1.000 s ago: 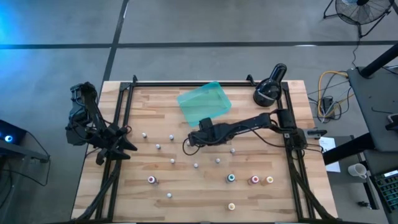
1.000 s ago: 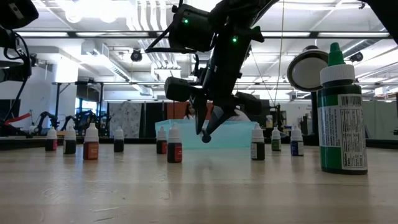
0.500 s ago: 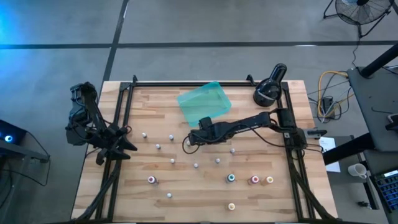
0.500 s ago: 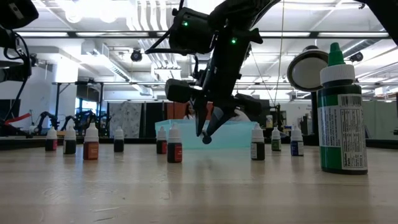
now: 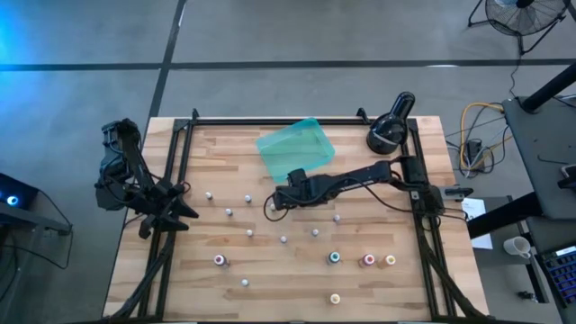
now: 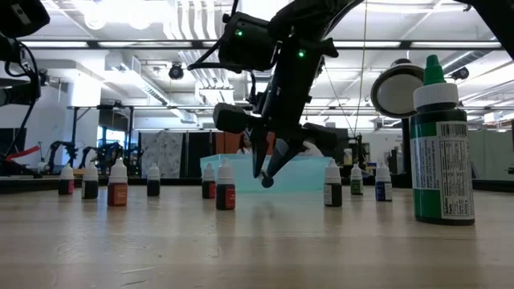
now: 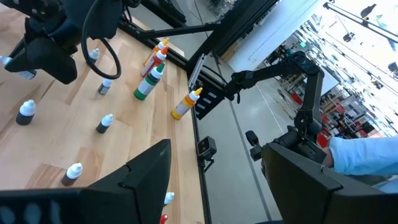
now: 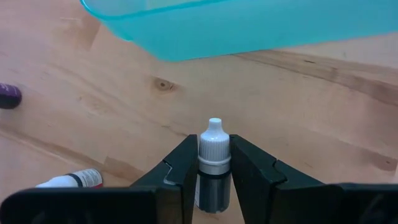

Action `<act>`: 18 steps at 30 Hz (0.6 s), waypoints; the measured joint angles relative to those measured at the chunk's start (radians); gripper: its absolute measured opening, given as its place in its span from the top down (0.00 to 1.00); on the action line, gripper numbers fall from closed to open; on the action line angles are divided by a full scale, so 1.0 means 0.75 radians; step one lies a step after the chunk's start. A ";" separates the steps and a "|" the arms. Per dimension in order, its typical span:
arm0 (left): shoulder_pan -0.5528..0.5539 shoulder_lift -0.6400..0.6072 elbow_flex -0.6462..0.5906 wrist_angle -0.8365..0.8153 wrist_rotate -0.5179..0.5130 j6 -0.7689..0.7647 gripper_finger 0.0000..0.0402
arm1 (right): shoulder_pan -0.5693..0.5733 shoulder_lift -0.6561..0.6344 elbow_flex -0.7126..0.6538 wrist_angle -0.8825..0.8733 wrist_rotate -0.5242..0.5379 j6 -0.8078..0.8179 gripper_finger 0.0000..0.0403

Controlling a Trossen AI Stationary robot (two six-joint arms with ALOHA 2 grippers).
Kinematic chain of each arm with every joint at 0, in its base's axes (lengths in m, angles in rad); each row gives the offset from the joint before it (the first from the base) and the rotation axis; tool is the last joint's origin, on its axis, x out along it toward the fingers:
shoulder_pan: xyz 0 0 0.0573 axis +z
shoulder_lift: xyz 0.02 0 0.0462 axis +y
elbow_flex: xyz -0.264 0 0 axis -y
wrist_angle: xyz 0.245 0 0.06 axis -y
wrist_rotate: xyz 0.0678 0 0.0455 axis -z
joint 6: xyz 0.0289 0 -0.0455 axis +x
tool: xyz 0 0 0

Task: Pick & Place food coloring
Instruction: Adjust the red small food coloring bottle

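Note:
My right gripper [image 5: 274, 204] hangs over the middle of the table, just near of the teal tray [image 5: 295, 148], shut on one small food coloring bottle [image 8: 213, 163] with a white cap and dark body. The low view shows its fingers [image 6: 267, 175] slanting down, above the wood. Several more food coloring bottles stand upright on their bases across the table, such as one [image 5: 228, 212] to the left, a teal one [image 5: 334, 257] and a pink one [image 5: 367, 260] toward the near right. My left gripper [image 7: 224, 186] waits open at the table's left edge [image 5: 171, 209]. My right gripper pinches the small bottle between its two fingers [image 8: 180, 168], which grip the white cap just above the dark body. The bottle hangs roughly upright with its cap pointing up. It is lifted clear of the table, with the fingers slanting downward.
A black round lamp-like device [image 5: 389, 130] sits at the far right corner. A bigger green bottle [image 6: 440, 152] stands close to the low camera. Another bottle [image 8: 71, 180] stands upright on the wood beside my right gripper. Black frame rails run along the table's left and right sides.

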 joint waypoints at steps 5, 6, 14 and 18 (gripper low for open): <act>0.000 0.000 0.000 0.000 0.000 0.000 0.44 | -0.008 0.000 0.000 0.000 -0.001 -0.002 0.80; 0.000 0.000 0.000 0.001 0.000 0.000 0.44 | -0.009 0.000 0.000 -0.001 -0.001 -0.002 0.80; 0.000 0.000 0.000 0.000 0.000 0.000 0.44 | -0.012 0.000 0.000 0.000 0.001 -0.001 0.80; 0.000 0.000 0.000 0.001 0.000 0.000 0.44 | -0.012 0.000 0.000 -0.002 -0.002 -0.002 0.81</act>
